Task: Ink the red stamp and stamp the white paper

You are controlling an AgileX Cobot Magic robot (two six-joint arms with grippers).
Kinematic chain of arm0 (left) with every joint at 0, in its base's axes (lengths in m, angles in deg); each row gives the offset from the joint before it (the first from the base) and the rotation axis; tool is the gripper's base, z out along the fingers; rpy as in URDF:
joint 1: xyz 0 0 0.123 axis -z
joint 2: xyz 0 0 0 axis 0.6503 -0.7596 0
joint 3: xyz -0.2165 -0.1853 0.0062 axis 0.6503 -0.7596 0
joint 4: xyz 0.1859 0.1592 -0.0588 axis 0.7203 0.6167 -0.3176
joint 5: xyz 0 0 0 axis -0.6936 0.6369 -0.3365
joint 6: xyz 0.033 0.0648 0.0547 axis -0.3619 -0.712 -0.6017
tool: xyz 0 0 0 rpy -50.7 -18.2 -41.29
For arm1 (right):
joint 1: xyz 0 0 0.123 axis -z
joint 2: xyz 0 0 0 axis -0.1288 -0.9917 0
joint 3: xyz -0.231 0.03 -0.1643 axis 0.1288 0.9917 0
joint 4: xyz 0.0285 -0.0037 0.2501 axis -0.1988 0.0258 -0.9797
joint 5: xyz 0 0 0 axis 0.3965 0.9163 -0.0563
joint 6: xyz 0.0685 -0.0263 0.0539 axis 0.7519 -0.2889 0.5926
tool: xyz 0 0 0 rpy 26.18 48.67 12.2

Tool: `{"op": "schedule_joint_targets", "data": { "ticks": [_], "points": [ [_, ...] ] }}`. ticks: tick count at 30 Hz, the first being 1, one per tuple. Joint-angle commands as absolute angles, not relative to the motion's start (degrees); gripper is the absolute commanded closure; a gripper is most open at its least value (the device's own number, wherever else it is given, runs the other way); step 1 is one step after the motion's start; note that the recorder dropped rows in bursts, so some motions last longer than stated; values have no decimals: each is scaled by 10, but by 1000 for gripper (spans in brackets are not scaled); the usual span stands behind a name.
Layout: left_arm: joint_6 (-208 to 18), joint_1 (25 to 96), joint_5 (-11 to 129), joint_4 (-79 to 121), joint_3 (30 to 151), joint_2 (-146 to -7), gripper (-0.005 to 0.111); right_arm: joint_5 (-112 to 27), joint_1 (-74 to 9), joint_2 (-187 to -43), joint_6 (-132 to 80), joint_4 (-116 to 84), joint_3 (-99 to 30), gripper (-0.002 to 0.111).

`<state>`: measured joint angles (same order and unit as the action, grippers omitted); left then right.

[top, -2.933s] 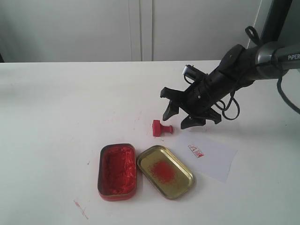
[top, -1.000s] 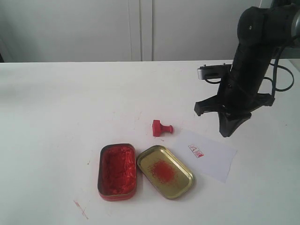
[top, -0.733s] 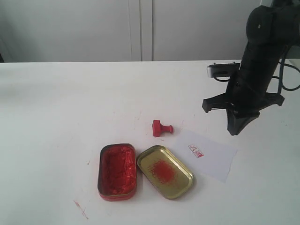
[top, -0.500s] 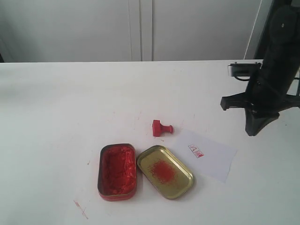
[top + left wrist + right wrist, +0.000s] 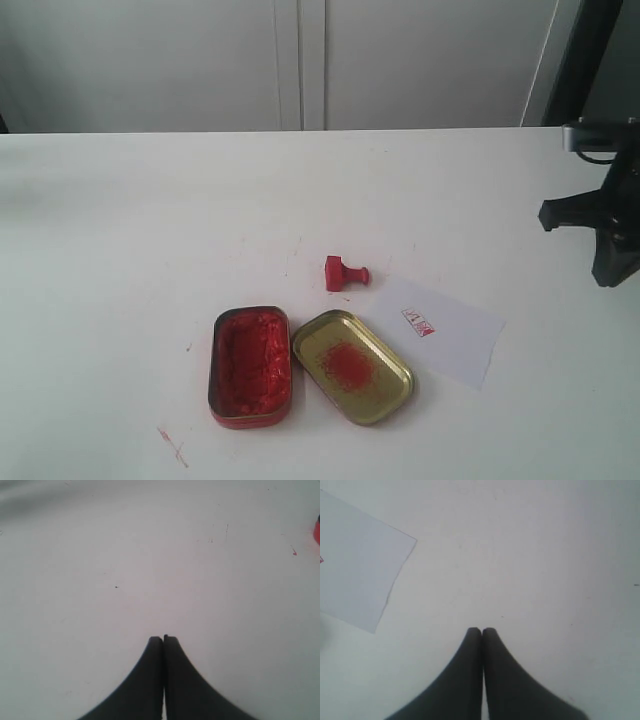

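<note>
The red stamp (image 5: 344,273) lies on its side on the white table, near the middle. Right of it lies the white paper (image 5: 447,330), (image 5: 357,562), which bears a small red mark (image 5: 418,322). My right gripper (image 5: 609,278), (image 5: 482,630) hangs shut and empty at the far right edge of the exterior view, well clear of the paper. My left gripper (image 5: 163,638) is shut and empty over bare table; it does not show in the exterior view.
A tin of red ink paste (image 5: 250,364) stands open at the front, with its gold lid (image 5: 352,365), smeared red, beside it. Faint red smudges (image 5: 172,446) mark the table near the front left. A sliver of red (image 5: 317,530) shows at the left wrist view's edge.
My right arm has swung away to the right, from above the paper's far corner to the frame's edge, its gripper open at first and now shut. Stamp, tins and paper have not moved.
</note>
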<state>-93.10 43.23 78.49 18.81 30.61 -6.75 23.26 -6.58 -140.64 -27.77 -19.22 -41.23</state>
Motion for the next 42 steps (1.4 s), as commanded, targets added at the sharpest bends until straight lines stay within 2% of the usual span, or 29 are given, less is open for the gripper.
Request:
{"op": "schedule_joint_targets", "data": {
  "ticks": [1, 26, 42],
  "points": [
    [-930, 435, 785, 187, 300, -65, 107, 195, -62, -1350, -274, -182, -374, 108],
    [-930, 435, 785, 187, 300, -65, 107, 26, -62, -990, -275, -176, -183, 108],
    [-930, 435, 785, 187, 300, -65, 107, -9, -62, -757, -275, -176, -93, 108]
  ]
}}
